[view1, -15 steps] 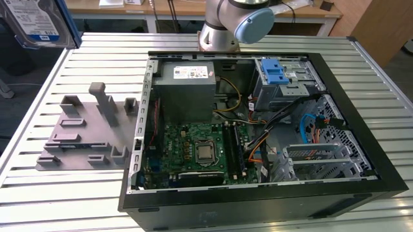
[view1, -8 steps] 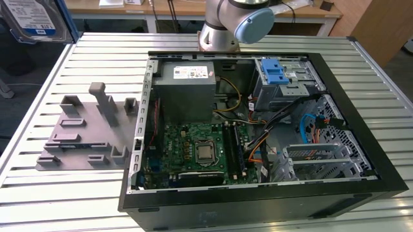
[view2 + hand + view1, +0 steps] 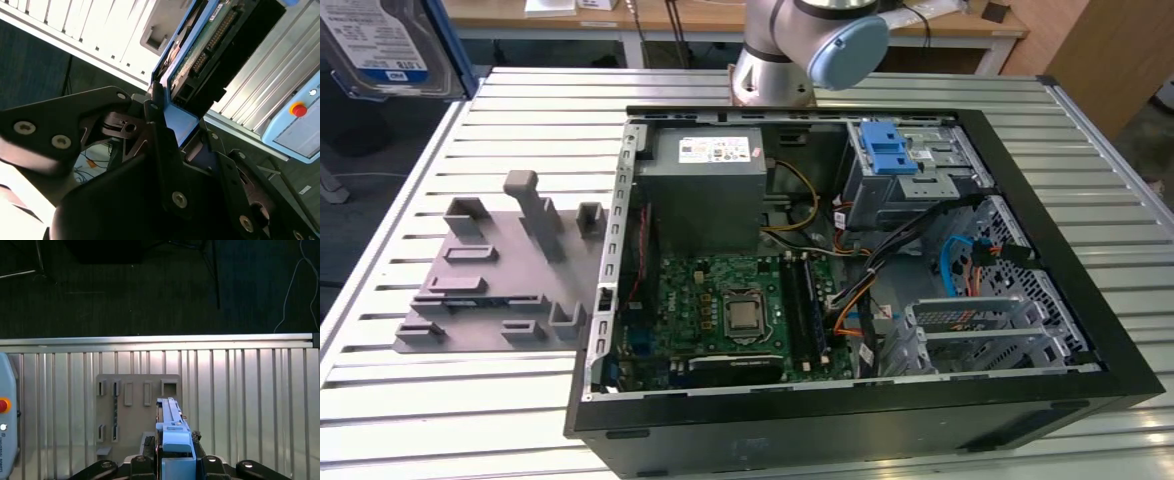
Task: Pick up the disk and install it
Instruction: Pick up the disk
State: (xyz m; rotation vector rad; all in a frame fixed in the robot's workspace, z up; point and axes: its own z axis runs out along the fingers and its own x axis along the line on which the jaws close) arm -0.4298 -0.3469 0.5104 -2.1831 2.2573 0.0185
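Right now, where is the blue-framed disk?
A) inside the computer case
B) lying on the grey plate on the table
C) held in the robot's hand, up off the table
C: in both wrist views the disk sits clamped in the hand, with the grey plate and the table well below it.

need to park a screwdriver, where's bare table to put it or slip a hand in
Bare slats of the table lie at the exterior view's left, on the near and far sides of the grey fixture plate. Inside the computer case it is crowded: cables fill the gap between board and drive cage.
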